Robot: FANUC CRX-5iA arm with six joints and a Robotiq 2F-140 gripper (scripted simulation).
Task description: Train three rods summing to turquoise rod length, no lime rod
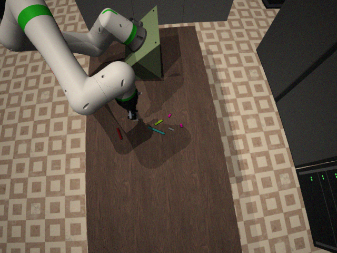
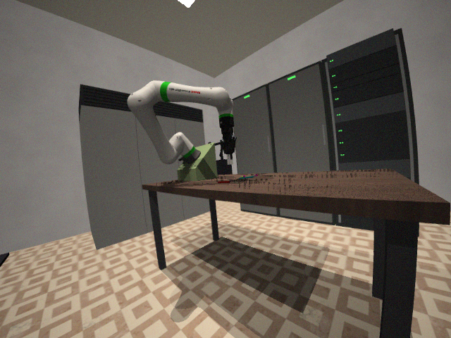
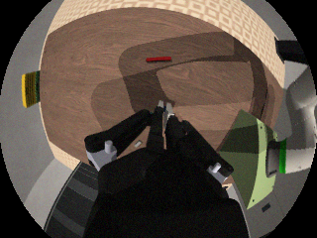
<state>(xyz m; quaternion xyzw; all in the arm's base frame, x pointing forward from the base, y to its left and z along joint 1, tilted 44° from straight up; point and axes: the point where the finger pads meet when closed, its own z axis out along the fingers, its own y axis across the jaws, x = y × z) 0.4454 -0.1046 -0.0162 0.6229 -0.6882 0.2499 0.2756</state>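
My gripper (image 1: 132,115) hangs well above the table, also seen in the side view (image 2: 229,157). Its fingers are shut in the wrist view (image 3: 164,103), with a small blue rod (image 3: 164,102) pinched at the tips; it is barely visible. On the table lie a red rod (image 1: 119,133) to the left of the gripper, a turquoise rod (image 1: 156,130), a lime rod (image 1: 158,122), a grey rod (image 1: 170,128) and two magenta rods (image 1: 169,115) (image 1: 180,125), all apart from each other. The red rod also shows ahead of the fingers in the wrist view (image 3: 158,59).
The green robot base block (image 1: 145,46) stands at the far end of the wooden table (image 1: 160,163). My arm's elbow (image 1: 103,84) overhangs the table's left side. Dark cabinets (image 1: 301,76) stand to the right, off the table.
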